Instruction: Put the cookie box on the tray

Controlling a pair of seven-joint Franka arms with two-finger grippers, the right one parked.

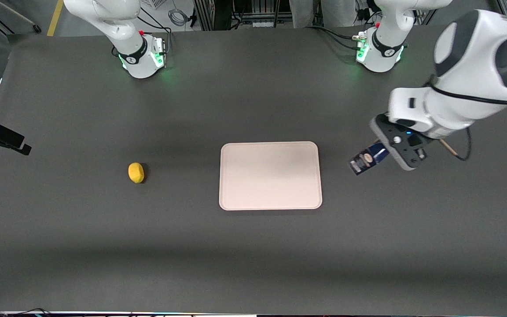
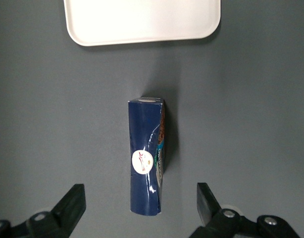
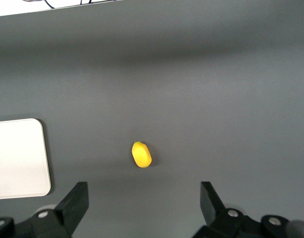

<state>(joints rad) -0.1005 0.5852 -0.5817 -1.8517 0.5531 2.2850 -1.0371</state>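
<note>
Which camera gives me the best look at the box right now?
Left wrist view: the whole box lies between the open pincer fingers. Front view shows it partly covered by the arm; right wrist view misses it.

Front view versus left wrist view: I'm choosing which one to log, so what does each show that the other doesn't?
Only the front view shows the yellow object toward the parked arm's end of the table, the whole tray, both arm bases, and the gripper from outside, above the cookie box.

Only the left wrist view shows the fingers spread wide, one at each side of the box, not touching it, and the box's round white logo.

Both show the box lying on the table beside the tray, not on it.
</note>
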